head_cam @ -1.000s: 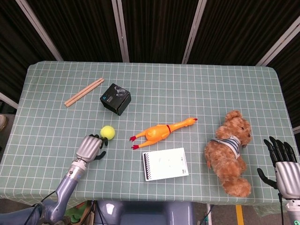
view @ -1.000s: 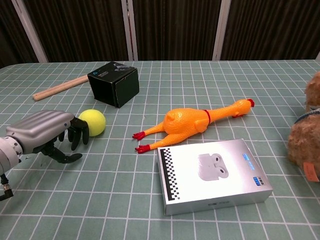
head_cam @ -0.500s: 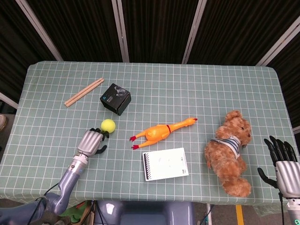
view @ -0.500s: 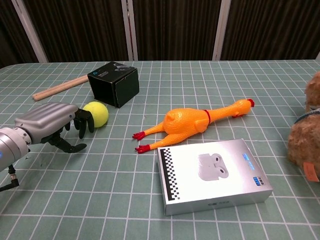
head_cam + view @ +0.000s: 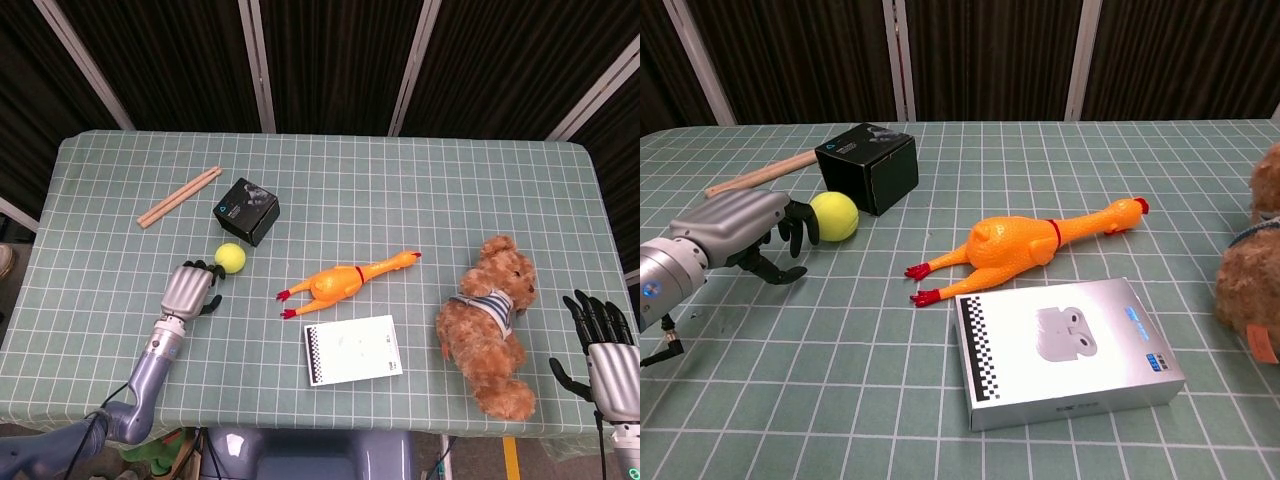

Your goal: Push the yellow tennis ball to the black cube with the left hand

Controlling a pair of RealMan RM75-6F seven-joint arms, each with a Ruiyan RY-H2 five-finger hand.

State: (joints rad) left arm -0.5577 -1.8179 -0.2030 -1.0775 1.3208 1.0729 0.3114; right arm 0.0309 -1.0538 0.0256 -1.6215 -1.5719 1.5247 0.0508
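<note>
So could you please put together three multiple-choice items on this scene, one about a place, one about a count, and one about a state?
1. Where does the yellow tennis ball lie?
A. Between the left hand and the black cube
B. On the white box
C. Beside the teddy bear

2. How many wooden sticks lie left of the black cube?
A. None
B. Two
C. Five

3. How is the right hand?
A. Gripping the rubber chicken
B. Pressing on the white box
C. Open, holding nothing

Answers:
1 A: the ball sits just ahead of the left hand, with the cube beyond it.
2 B: the head view shows a pair of wooden sticks side by side.
3 C: its fingers are spread at the table's near right corner, apart from the teddy bear.
</note>
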